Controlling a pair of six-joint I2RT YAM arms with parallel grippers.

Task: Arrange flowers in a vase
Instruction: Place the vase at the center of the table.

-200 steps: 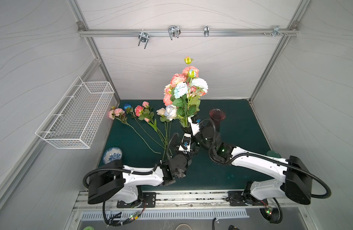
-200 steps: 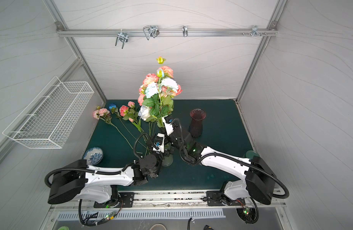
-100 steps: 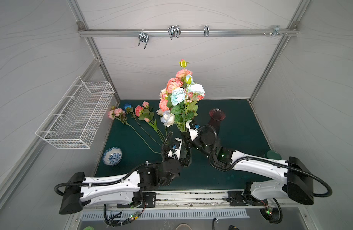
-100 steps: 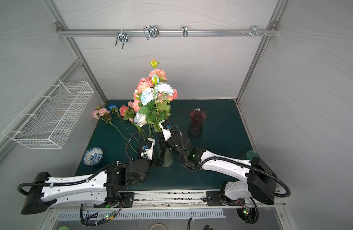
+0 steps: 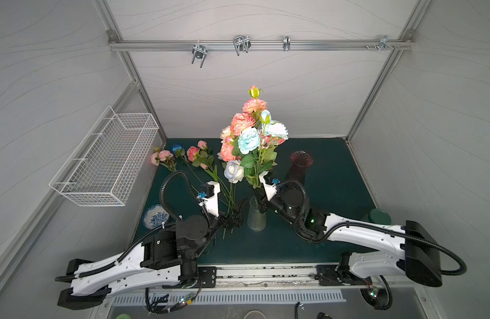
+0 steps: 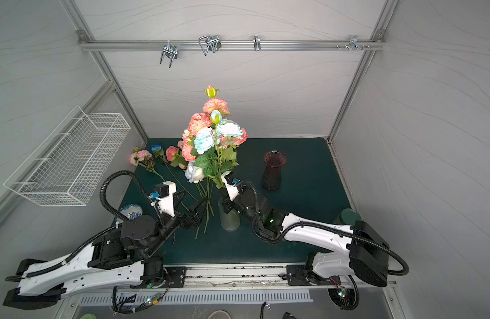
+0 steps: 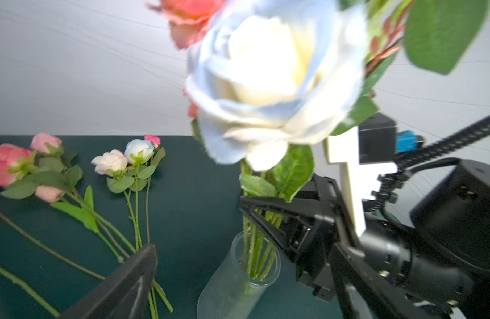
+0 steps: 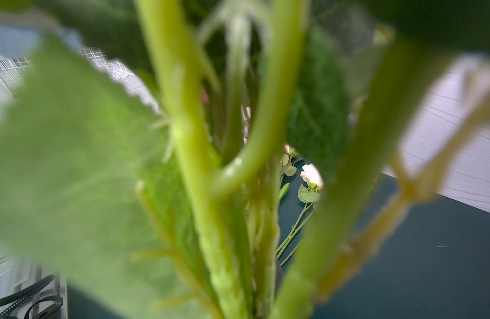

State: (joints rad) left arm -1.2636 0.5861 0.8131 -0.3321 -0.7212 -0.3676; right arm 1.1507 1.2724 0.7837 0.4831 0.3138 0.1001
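Pinching the bouquet [image 5: 249,140] by its stems just above the clear vase [image 5: 255,221] rim, with right gripper [image 5: 258,203] jaws pressed together on them. Stands near upright: stem ends down inside the vase, blooms up. Hovering just beside, with left gripper [image 5: 235,213] jaws spread wide, above stem ends of loose flowers [image 5: 199,161] lying flat on the mat [image 5: 335,193], blooms toward the far left corner.

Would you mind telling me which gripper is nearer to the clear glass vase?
Right. The right gripper sits just above the clear glass vase, shut on the bouquet stems entering it; the left gripper hangs open beside it, not touching.
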